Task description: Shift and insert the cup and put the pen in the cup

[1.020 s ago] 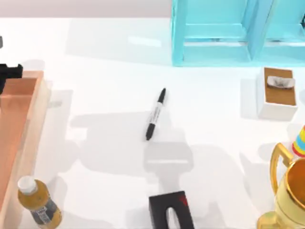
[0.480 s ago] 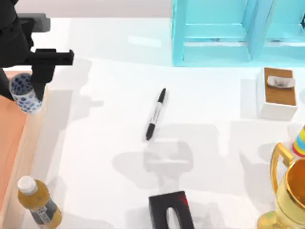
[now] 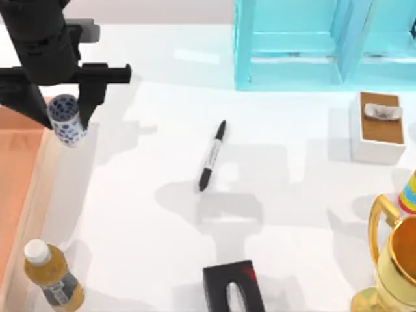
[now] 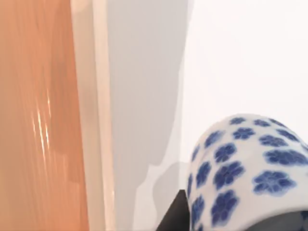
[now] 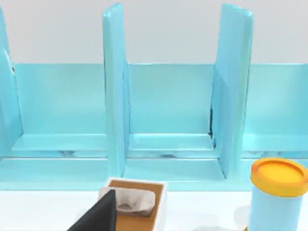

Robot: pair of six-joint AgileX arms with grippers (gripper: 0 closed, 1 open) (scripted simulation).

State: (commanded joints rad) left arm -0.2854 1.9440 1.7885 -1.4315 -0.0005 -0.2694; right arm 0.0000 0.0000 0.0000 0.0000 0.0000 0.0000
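The cup (image 3: 67, 119), white with blue flowers, hangs above the table at the far left, just to the right of the wooden tray (image 3: 19, 175). My left gripper (image 3: 64, 108) is shut on it from above. In the left wrist view the cup (image 4: 240, 168) sits close in, with a dark finger (image 4: 176, 214) against its side. The pen (image 3: 212, 155) lies flat near the middle of the table, slanted, apart from both grippers. My right arm is parked; a dark finger (image 5: 94, 214) edges into the right wrist view.
A blue shelf unit (image 3: 312, 52) runs along the back right. A tissue box (image 3: 379, 125) and a gold trophy (image 3: 393, 266) stand at the right. A bottle (image 3: 52, 273) stands front left, and a black object (image 3: 233, 287) at the front middle.
My left arm has carried the cup to the right, from over the tray's edge to over the white table. The pen has not moved.
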